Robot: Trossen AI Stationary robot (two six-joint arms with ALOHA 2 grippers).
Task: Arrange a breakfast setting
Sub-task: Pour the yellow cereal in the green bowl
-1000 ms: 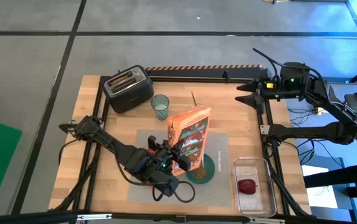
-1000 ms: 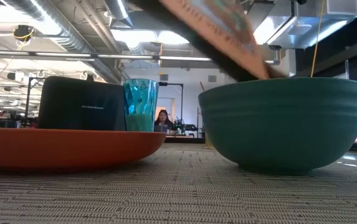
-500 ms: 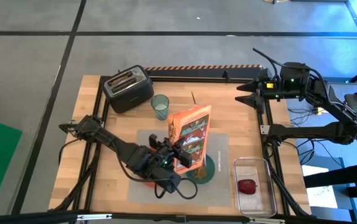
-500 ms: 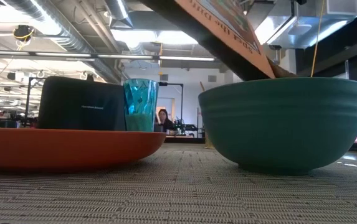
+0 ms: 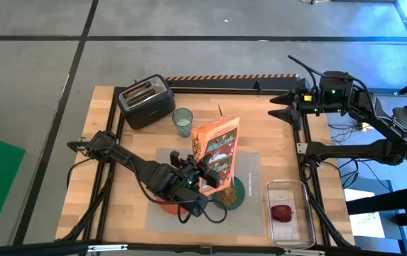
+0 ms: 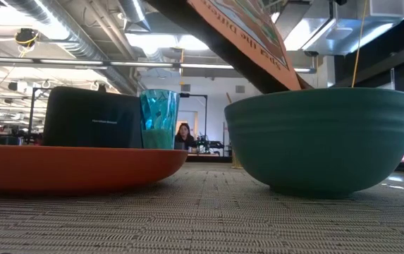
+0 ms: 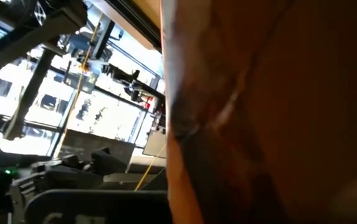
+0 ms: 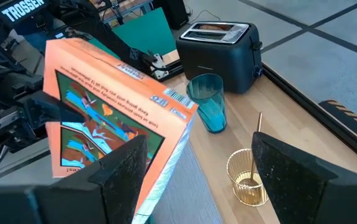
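Observation:
My left gripper (image 5: 202, 175) is shut on an orange cereal box (image 5: 216, 151), which leans over the teal bowl (image 5: 233, 193) on the grey placemat (image 5: 251, 165). The box's lower corner (image 6: 295, 79) dips behind the bowl's rim (image 6: 321, 93). The orange plate (image 6: 75, 166) lies beside the bowl, mostly hidden under my left arm in the high view. The green-tinted glass (image 5: 182, 121) stands beyond the placemat. A gold spoon handle (image 8: 257, 144) sticks up from a small gold cup. The red fruit (image 5: 282, 212) lies in the tub. My right gripper (image 5: 277, 107) is open at the far right edge. My left gripper holds the box by its lower half, coming level from the table's near left. One dark finger (image 8: 72, 114) lies across the printed face; the other is hidden behind the box. The box is lifted clear, tilted, its lower corner over the bowl.
The black toaster (image 5: 146, 102) stands at the far left corner, with a brown slice in its slot (image 8: 215, 27). The clear plastic tub (image 5: 288, 213) sits at the near right. Bare wood lies between the glass and my right gripper. A person shows far back in the room (image 6: 185, 135).
My left gripper has gone a little toward the table's far edge with the cereal box. The box has turned slightly in the hold, and its lower corner has stayed over the bowl.

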